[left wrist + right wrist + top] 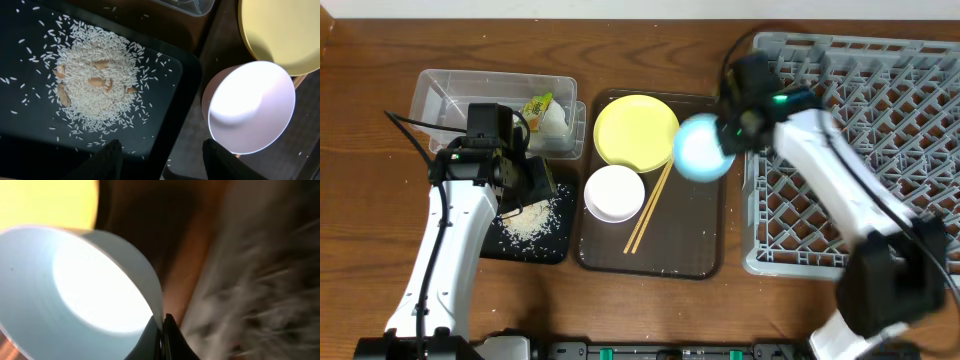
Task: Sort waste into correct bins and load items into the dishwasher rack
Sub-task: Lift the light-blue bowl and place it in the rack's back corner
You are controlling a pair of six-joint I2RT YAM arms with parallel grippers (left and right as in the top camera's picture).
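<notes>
Right gripper (161, 330) pinches the light blue bowl (702, 148) by its rim; best slot it upright between dishwasher rack (910, 100) pegs. Left gripper (161, 152) gapes, empty.

You see the whole table (370, 120) from straight above; your left wrist view looks down close on the black tray (25, 150) and white bowl (250, 107), both shared with overhead; your right wrist view nearly touches the blue bowl (90, 280)
</notes>
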